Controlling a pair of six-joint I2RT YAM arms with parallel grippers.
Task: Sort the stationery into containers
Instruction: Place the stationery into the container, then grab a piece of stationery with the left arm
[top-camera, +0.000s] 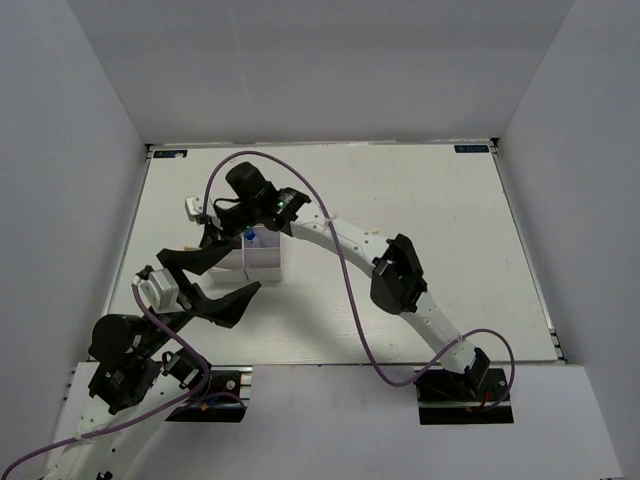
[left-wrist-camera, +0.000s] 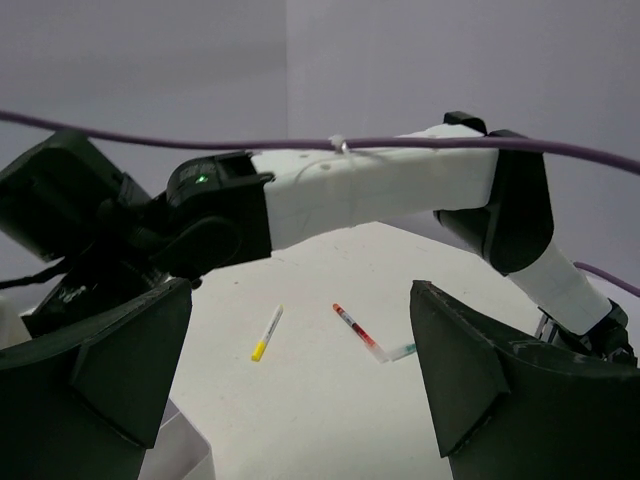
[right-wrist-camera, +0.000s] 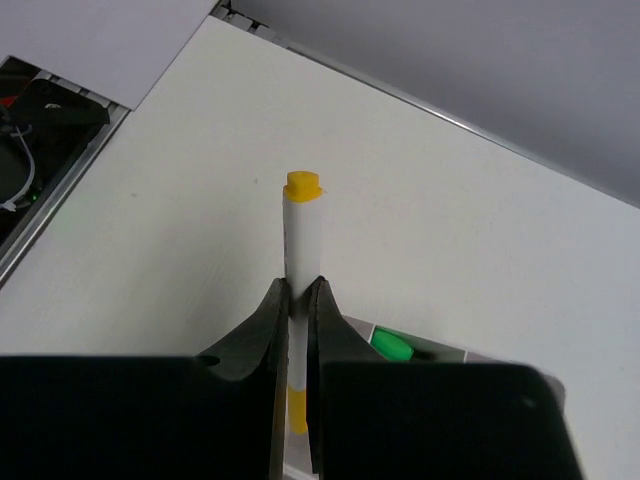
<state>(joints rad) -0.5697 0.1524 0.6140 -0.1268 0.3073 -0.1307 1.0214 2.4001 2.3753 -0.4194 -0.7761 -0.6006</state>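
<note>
My right jaws are clenched on a white yellow-capped pen (right-wrist-camera: 302, 250) over the tray (right-wrist-camera: 470, 358), left jaws gaping idle nearby; thinly pinched, the pen could swivel and land across the rim.

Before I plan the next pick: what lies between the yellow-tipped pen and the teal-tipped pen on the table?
A red-tipped pen, between the yellow-tipped pen and the teal-tipped pen, shown in the left wrist view.

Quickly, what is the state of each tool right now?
Left tool: open, holding nothing.
Right tool: closed on a white pen with yellow ends.
</note>
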